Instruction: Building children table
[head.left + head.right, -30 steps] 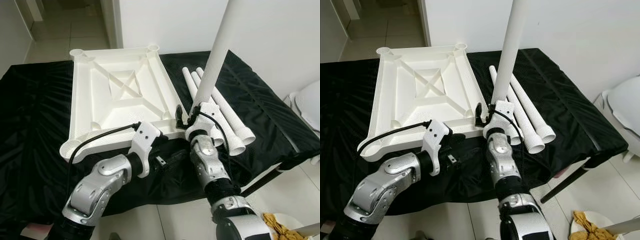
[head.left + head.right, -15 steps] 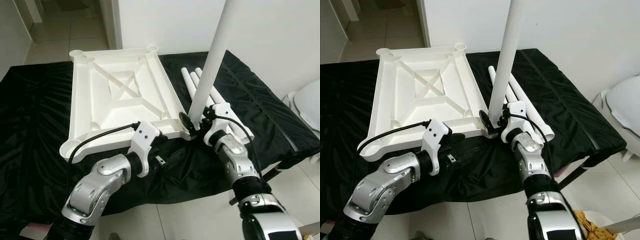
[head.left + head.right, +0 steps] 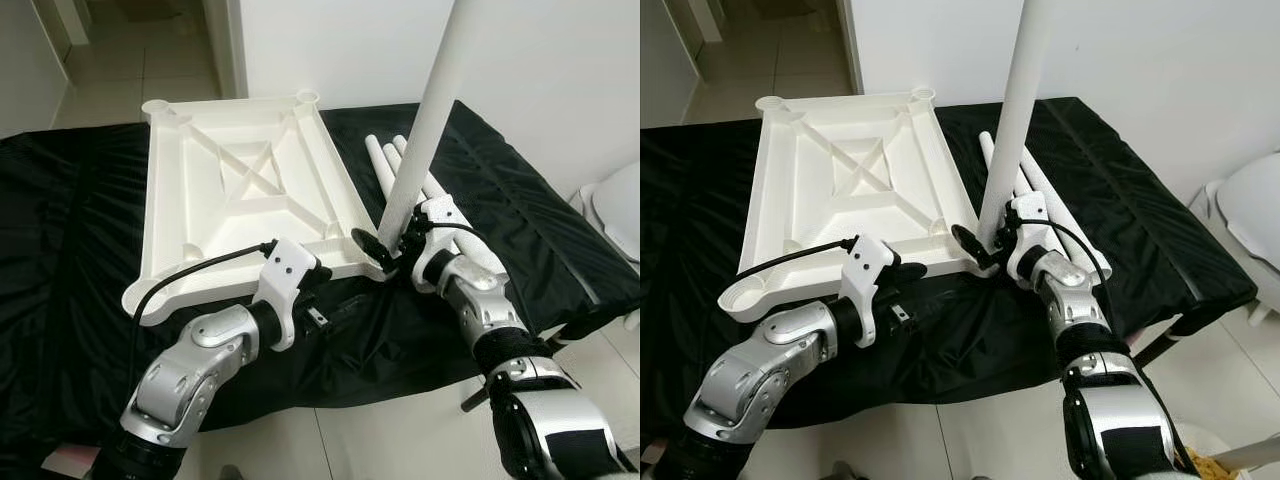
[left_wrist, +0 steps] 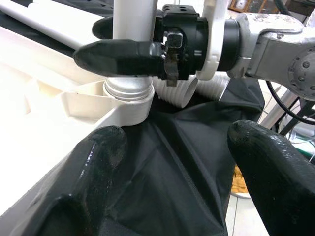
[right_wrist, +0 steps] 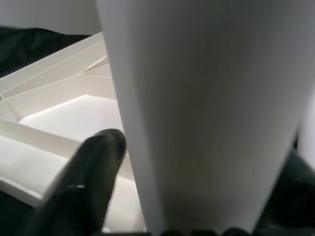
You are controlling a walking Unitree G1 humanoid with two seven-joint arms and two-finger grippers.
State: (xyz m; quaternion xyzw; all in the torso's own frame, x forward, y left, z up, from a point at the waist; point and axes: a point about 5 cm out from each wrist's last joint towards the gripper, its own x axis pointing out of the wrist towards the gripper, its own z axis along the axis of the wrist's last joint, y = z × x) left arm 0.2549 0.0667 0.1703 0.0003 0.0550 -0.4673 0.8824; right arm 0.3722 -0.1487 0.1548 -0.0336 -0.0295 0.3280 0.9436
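While the right gripper (image 3: pixel 385 243) clamps the upright table leg (image 3: pixel 428 115) just above its threaded end, that end now sits in the near corner socket (image 4: pixel 129 101) of the upturned tabletop (image 3: pixel 235 190), where it already stood a second ago. Seating looks begun, screwing remains; the left gripper (image 4: pixel 172 162) waits open just below the socket.

The upright table leg (image 3: pixel 428 120) runs off the top edge, its upper end cut from sight.
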